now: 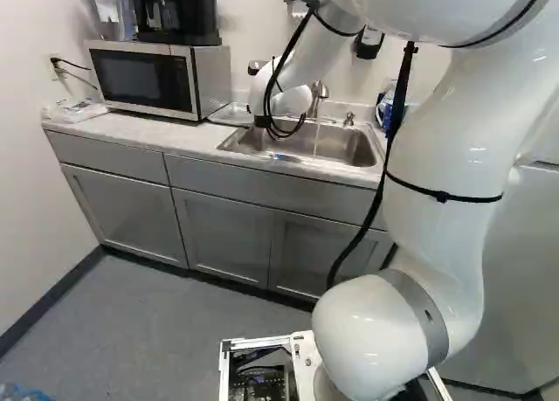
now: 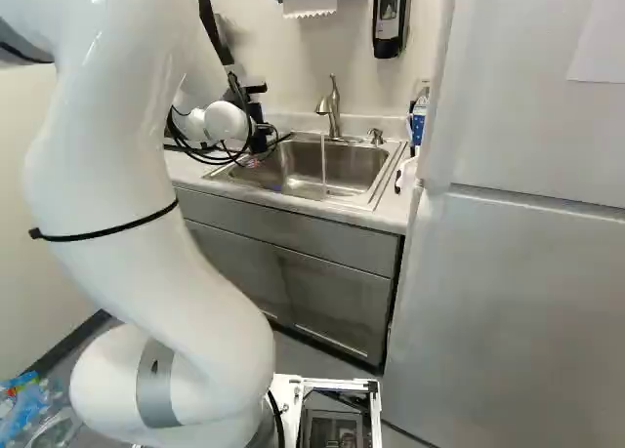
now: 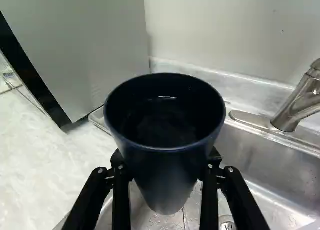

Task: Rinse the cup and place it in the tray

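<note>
In the right base view my gripper [image 2: 260, 136] is over the left part of the sink [image 2: 376, 199], partly covered by cables. The wrist view shows the gripper [image 3: 167, 165] shut on a dark blue cup [image 3: 167, 182], a finger on each side. The cup's mouth is up and some liquid seems to lie inside. Beside the microwave, a shallow tray-like rim [image 3: 96, 119] shows behind the cup, mostly hidden. Water [image 2: 323, 160] runs from the faucet [image 2: 334, 104] into the basin, to the right of the gripper.
The microwave [image 1: 144, 78] stands on the counter [image 1: 131, 132] left of the sink, with a coffee maker [image 1: 179, 12] on top. A fridge [image 2: 508, 272] rises at the right. A bottle [image 2: 419, 116] stands beside the sink, and a soap dispenser [image 2: 390, 14] hangs above.
</note>
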### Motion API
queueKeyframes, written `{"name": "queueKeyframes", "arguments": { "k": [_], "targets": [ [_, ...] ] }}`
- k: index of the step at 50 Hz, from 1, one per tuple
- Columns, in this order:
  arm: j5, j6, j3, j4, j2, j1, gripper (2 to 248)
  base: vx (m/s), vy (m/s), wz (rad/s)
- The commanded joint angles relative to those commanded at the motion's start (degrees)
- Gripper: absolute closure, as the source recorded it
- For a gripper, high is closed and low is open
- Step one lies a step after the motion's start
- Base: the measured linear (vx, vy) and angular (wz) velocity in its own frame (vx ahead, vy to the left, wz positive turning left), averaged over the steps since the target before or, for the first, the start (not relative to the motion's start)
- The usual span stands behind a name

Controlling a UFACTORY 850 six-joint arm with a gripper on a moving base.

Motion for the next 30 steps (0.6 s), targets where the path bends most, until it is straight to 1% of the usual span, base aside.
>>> {"name": "queueKeyframes", "arguments": {
  "k": [4,9,30],
  "targets": [
    [0.0,0.3,0.0,0.0,0.0,0.0,126,0.0,0.0,0.0],
    [0.0,2.3,0.0,0.0,0.0,0.0,126,0.0,0.0,0.0],
    [0.0,14.5,0.0,0.0,0.0,0.0,126,0.0,0.0,0.0]
  ]
}}
